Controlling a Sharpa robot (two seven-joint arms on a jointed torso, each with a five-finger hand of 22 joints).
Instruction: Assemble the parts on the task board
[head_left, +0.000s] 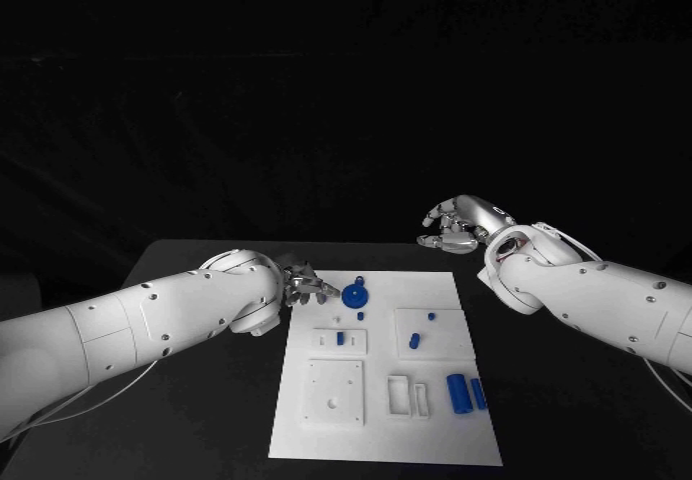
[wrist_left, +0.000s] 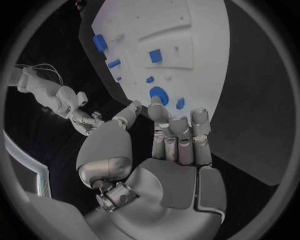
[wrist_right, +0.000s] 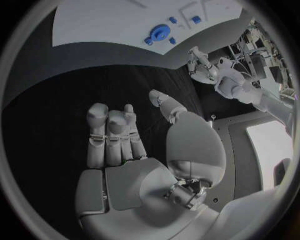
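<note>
The table (head_left: 577, 400) is black and carries the board (head_left: 433, 445), a white plate running from near me to its far edge in the middle. Its long axis runs near to far.

My left hand (head_left: 306, 283) hangs at the board's far left corner, fingers loosely apart and holding nothing. My right hand (head_left: 459, 226) is lifted beyond the board's far right corner, well apart from it, fingers curled partway in yet parted, and it too holds nothing.

The blue parts lie scattered over the board. The biggest at the far end is the disc (head_left: 356, 295), round with a small stub pointing toward the far edge; it lies just right of my left hand, close to my fingertips (wrist_left: 159, 111). In my left wrist view it sits directly ahead of those fingers. My left hand is plainly the nearer one; I judge the small blue part under its fingers, left of the disc, is its next pick, with a short reach down.

Toward the near right lies a cylinder (head_left: 460, 392), long axis near to far, with a second long piece (head_left: 477, 393) just beside it on the right. Mid-board a short peg (head_left: 414, 341) lies to the right and a small block (head_left: 340, 339) to the left.

I read no brand, label or writing anywhere on the board or parts.
</note>
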